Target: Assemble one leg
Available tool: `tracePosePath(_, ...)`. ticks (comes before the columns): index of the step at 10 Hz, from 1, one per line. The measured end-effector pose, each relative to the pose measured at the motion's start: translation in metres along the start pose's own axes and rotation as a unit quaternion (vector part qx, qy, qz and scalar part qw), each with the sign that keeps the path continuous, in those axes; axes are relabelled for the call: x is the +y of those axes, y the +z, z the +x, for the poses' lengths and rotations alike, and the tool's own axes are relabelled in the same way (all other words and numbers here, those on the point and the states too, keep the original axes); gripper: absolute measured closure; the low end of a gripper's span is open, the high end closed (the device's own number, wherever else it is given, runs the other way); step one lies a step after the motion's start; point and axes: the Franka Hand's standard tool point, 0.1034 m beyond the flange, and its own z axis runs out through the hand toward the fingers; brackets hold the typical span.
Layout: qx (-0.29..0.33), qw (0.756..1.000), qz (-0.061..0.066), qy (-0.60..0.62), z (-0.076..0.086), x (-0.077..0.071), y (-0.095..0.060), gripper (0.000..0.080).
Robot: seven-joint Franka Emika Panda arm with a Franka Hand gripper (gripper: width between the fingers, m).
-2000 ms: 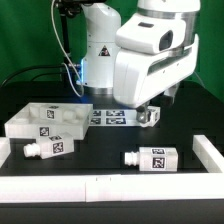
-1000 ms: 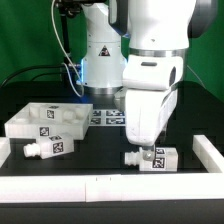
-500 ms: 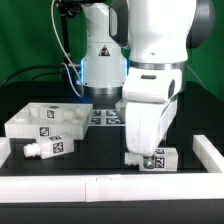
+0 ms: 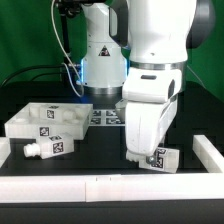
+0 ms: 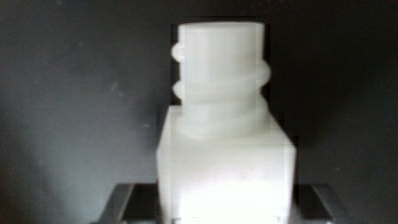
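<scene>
Pincer clamping one leg near the front of the black table.

I am holding my two-finger pincer [image 5: 226, 206] narrow around the small white rectangular leg block [image 4: 163, 158]. Its dark finger pads [image 5: 135, 204] are pressing on the block's two opposite sides, and the block's narrow ribbed stub [image 5: 221, 65] is pointing away from my wrist. In the exterior view this leg block is tilting low over the black tabletop [image 4: 100, 162], toward that view's right, half hidden under my white arm [image 4: 150, 100]. I cannot tell whether it is touching the surface. A second white tagged leg [image 4: 48, 147] is lying well apart on that view's left, in front of the big flat white panel [image 4: 45, 120]. The marker board [image 4: 108, 116] is lying behind.
</scene>
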Motion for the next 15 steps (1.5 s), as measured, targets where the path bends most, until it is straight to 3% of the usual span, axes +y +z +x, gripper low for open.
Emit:
tracePosePath(2,-0.009,0.998,0.010,0.063,-0.001,-0.044,-0.011,0.0515)
tracePosePath(3,-0.010,0.996,0.008,0.084,0.005,-0.060,-0.021,0.0515)
tracePosePath(4,-0.003,0.996,0.000,0.085,0.010,-0.068,-0.029,0.0515)
tracePosePath(8,-0.006,0.995,0.003,0.102,0.008,-0.071,-0.025,0.0515)
tracePosePath(10,-0.008,0.990,0.006,0.137,0.015,-0.117,-0.027,0.0515)
tracePosePath(12,0.006,0.989,0.003,0.147,0.020,-0.156,-0.015,0.0515)
tracePosePath(13,0.010,0.989,0.005,0.144,0.022,-0.167,-0.003,0.0515)
tracePosePath(15,0.008,0.990,0.009,0.144,0.023,-0.173,0.006,0.0515)
